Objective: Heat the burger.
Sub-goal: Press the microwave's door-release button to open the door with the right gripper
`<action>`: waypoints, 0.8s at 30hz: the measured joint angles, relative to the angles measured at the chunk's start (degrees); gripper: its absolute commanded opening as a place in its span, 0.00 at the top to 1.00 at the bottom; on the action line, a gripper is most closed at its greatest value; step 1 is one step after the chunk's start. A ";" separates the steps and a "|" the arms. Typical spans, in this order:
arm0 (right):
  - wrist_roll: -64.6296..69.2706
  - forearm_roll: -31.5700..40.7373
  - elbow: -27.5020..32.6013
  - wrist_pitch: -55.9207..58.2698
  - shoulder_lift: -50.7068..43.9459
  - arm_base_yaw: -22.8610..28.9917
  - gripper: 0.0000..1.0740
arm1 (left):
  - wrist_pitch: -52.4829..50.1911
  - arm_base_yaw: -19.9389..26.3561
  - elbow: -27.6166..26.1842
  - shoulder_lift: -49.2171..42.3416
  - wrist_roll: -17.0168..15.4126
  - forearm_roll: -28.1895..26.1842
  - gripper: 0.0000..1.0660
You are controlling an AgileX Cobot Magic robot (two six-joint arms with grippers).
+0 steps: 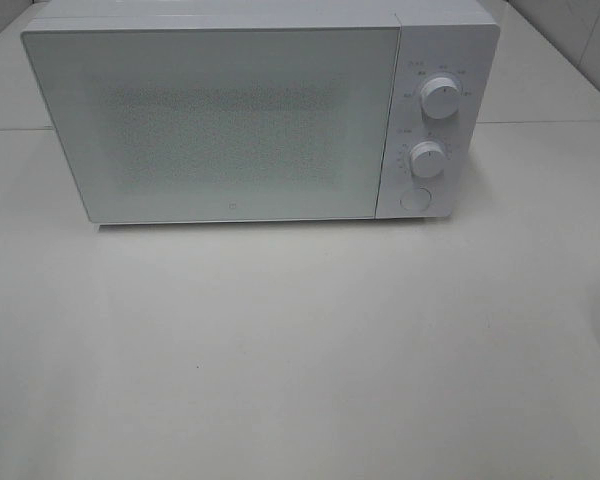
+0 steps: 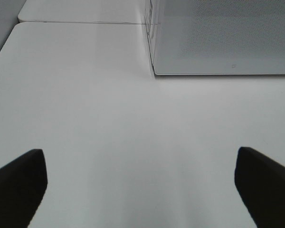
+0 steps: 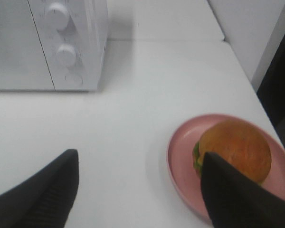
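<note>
Burger on pink plate; closed microwave, upper frame; left gripper, right gripper: fingers wide apart, empty.

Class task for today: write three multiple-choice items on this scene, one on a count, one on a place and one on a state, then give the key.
1. How many round knobs does the microwave have? A one; B two; C four.
2. Where does the burger rest? A on the pink plate; B inside the microwave; C on top of the microwave.
3. The microwave door is: A half open; B removed; C shut.

Key: 1 B, two knobs sit one above the other on its panel. 2 A, the right wrist view shows it on the plate. 3 C, the door lies flush with the front.
</note>
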 measured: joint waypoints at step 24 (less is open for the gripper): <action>4.70 -4.30 11.86 -66.06 30.02 0.00 1.00 | 0.00 0.00 0.00 0.00 0.00 0.00 0.02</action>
